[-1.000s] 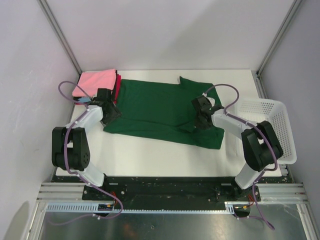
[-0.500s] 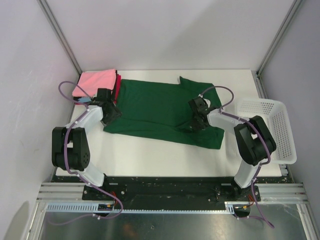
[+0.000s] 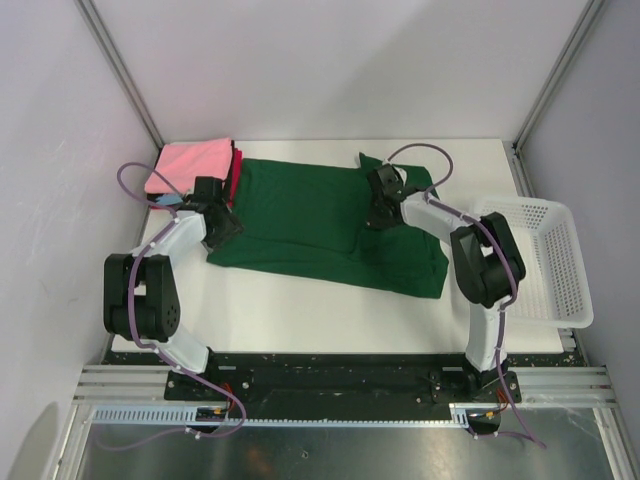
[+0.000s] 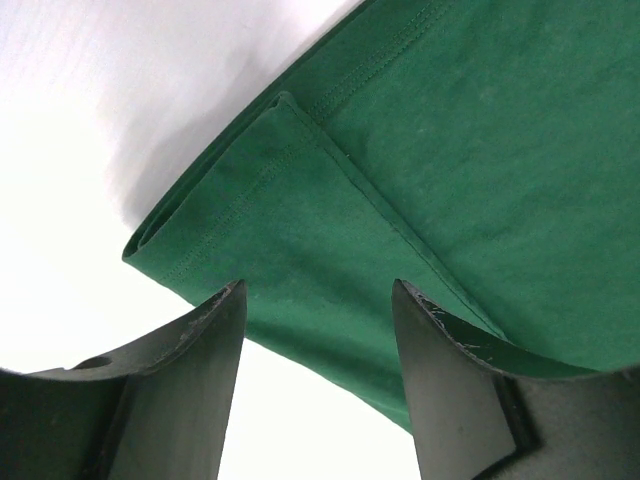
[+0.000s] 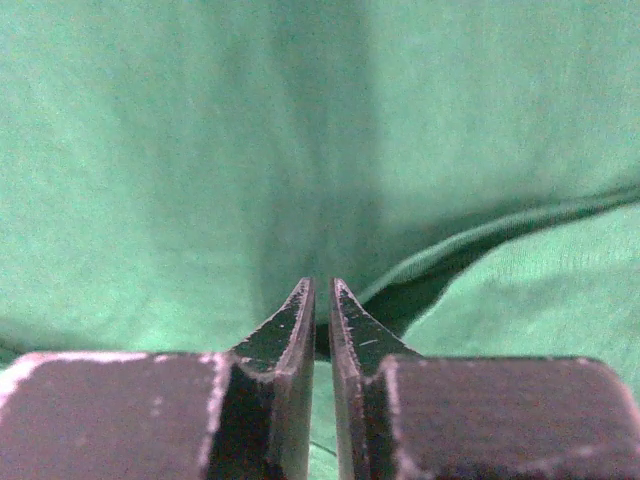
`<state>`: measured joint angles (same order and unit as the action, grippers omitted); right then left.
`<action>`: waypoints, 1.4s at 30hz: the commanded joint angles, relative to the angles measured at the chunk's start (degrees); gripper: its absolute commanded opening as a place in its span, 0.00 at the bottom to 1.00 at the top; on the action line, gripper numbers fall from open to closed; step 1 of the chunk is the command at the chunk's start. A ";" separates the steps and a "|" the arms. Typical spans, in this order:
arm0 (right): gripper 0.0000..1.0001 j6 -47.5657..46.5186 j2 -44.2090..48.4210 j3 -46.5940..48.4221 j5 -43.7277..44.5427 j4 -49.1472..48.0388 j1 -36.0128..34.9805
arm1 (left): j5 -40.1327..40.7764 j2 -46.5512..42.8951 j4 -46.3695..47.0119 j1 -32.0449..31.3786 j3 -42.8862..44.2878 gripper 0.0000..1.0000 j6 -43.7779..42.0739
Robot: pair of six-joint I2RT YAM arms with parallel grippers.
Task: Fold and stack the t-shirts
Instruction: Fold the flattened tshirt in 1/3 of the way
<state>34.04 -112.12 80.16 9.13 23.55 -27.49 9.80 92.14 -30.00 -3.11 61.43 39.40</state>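
A large dark green t-shirt (image 3: 300,215) lies spread flat across the middle of the white table. A folded stack with a pink shirt (image 3: 190,165) on top sits at the far left, touching the green shirt's left edge. My left gripper (image 3: 225,228) is open, low over the green shirt's folded near-left corner (image 4: 260,220); its jaws (image 4: 318,290) straddle the hem edge and hold nothing. My right gripper (image 3: 376,217) is over the shirt's far-right part. In the right wrist view its jaws (image 5: 322,285) are shut just above the green cloth (image 5: 200,150), beside a raised fold (image 5: 480,240).
A white plastic mesh basket (image 3: 560,270) stands at the table's right edge, partly overhanging it. Grey walls and metal frame posts enclose the table on three sides. Bare white table (image 3: 300,310) lies between the shirt and the arm bases.
My right gripper has moved away from me and to the left across the green shirt, from its near-right part to its far-right part. The left arm has not visibly moved, but the shirt's loose layer at the right has shifted away from me.
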 commanded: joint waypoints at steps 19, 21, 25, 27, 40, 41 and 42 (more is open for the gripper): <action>0.16 4.89 25.94 -14.89 3.15 10.52 1.92 | -0.94 -7.68 1.24 -0.49 -5.08 0.64 0.65; 0.15 6.91 32.15 -20.34 2.34 10.67 1.52 | -1.35 -7.89 1.23 -0.56 -5.75 0.64 0.85; 0.12 10.40 39.80 -28.92 0.60 11.20 1.12 | -1.88 -7.82 1.20 -0.49 -6.12 0.64 0.87; 0.11 11.46 41.87 -31.53 -0.12 11.06 1.10 | -2.04 -7.86 1.20 -0.53 -6.18 0.63 0.90; 0.08 7.53 35.56 -34.85 -3.65 5.43 9.35 | -0.70 -9.10 1.19 -0.19 -7.40 0.63 1.00; 0.08 7.18 34.24 -34.87 -4.10 4.69 10.16 | -0.68 -9.18 1.18 -0.12 -7.47 0.63 0.89; 0.08 6.78 32.97 -34.88 -4.37 4.06 10.87 | -0.76 -9.35 1.13 0.00 -7.60 0.63 0.74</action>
<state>42.85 -75.61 45.54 5.87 31.70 -19.07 8.38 85.56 -29.67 -3.27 54.30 40.07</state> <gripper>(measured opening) 0.084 0.636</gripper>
